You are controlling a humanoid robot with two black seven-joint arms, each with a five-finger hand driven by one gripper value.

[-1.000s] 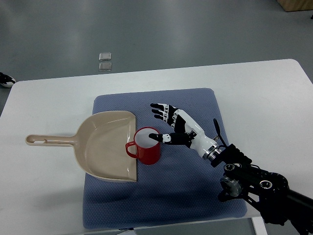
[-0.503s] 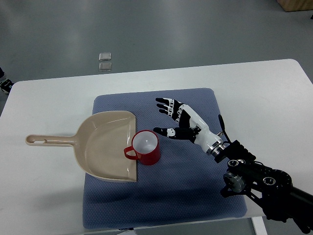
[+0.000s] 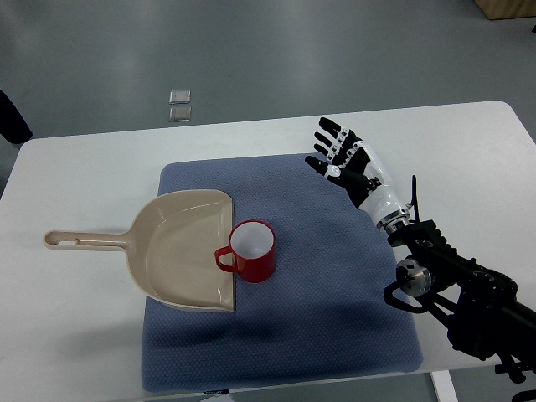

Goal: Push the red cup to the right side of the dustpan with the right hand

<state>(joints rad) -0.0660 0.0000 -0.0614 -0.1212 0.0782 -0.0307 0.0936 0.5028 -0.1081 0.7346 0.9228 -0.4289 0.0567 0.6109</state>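
Beside beige dustpan (image 3: 180, 251), glossy red cup (image 3: 251, 251)

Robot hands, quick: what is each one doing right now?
Right hand: open, fingers spread, holding nothing, away from the red cup.
Left hand: not in view.

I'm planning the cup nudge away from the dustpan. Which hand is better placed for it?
The right hand: it hangs open over the mat's far right corner, apart from the red cup, which touches the dustpan. No left arm shows.

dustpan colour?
Beige all over, pan and handle alike; the top view shows the dustpan clearly.
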